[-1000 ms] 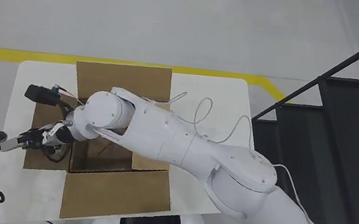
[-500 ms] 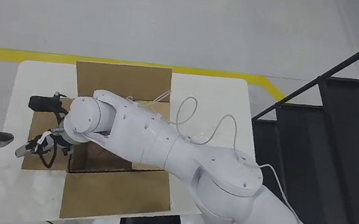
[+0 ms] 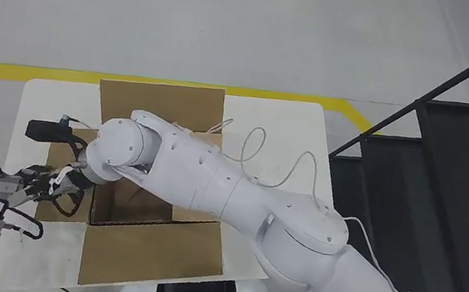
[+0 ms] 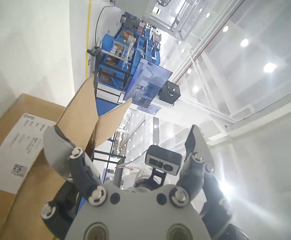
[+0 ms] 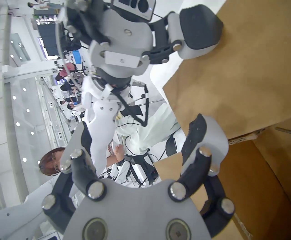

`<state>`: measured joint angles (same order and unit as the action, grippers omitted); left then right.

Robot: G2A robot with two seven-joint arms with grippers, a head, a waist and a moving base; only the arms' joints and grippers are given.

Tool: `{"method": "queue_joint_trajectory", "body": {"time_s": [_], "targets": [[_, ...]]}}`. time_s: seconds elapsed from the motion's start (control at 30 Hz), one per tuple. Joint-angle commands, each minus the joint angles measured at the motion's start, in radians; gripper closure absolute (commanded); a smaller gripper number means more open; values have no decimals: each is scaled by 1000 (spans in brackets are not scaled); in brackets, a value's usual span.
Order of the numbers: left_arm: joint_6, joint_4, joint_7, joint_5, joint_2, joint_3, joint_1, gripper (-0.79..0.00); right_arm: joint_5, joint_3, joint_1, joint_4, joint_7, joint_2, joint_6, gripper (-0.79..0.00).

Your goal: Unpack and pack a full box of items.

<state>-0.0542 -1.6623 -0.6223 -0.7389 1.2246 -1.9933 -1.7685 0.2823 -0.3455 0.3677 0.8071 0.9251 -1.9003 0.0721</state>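
Standing open on the white table (image 3: 289, 135), the cardboard box (image 3: 162, 106) has its flaps folded outward, seemingly to give the arms a clear way to its contents. The right gripper (image 5: 141, 141) hangs at the box's left flap with its jaws spread wide and holding nothing, probably poised to reach inside. The left gripper (image 4: 125, 138) sits just beside that same flap, likewise wide open and empty. The right arm (image 3: 213, 179) lies across the opening, so whatever the box holds cannot be made out.
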Motion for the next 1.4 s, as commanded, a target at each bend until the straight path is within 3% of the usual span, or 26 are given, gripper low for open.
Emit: {"method": "queue_joint_trajectory", "body": {"time_s": [0.0, 0.23, 0.37, 0.5, 0.63, 0.83, 1.13, 1.27, 1.37], "targets": [[-10, 8, 11, 12, 1, 9, 2, -785, 0, -46, 21, 38, 3, 31, -28, -785], [2, 1, 18, 58, 4, 72, 6, -785, -54, -307, 227, 281, 32, 199, -117, -785], [10, -1, 33, 115, 5, 118, 13, -785, -164, -519, 445, 542, 96, 309, -66, -785], [20, 8, 39, 150, 5, 147, 24, -785, -245, -683, 654, 797, 161, 377, 2, -785], [13, 10, 53, 151, 4, 149, 36, -785, -266, -744, 755, 914, 196, 404, 19, -785], [-37, -53, 82, 71, 5, 85, 28, -785, -274, -755, 789, 965, 205, 421, 12, -785], [-99, -340, 15, 63, 2, -36, -76, -785, -274, -780, 831, 993, 192, 444, -11, -785], [-70, -454, -42, 101, 0, -21, -114, -785, -264, -805, 867, 1003, 182, 455, -26, -785], [-18, -490, -75, 159, -4, 25, -120, -785, -252, -827, 899, 1011, 176, 465, -41, -785]]}}
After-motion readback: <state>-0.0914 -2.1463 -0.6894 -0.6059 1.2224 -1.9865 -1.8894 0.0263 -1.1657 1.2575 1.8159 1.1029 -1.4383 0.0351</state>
